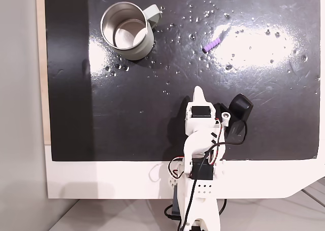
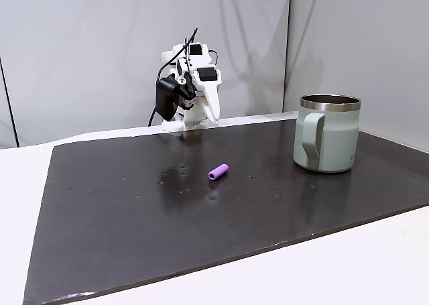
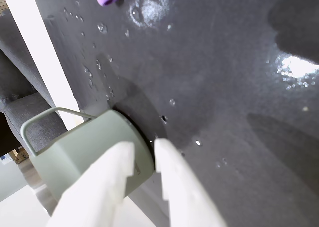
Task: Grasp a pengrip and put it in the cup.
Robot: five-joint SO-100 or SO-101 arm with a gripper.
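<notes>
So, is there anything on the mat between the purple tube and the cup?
Just small water droplets on the black mat, seen from above between tube and cup.

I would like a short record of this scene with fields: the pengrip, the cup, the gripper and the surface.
pengrip: purple ribbed tube, lying on its side on the mat, apart from the cup
cup: grey-green steel mug, upright, nothing visible inside
gripper: white fingers slightly apart, holding nothing, arm folded back near its base
surface: dark glossy mat with small droplets
</notes>
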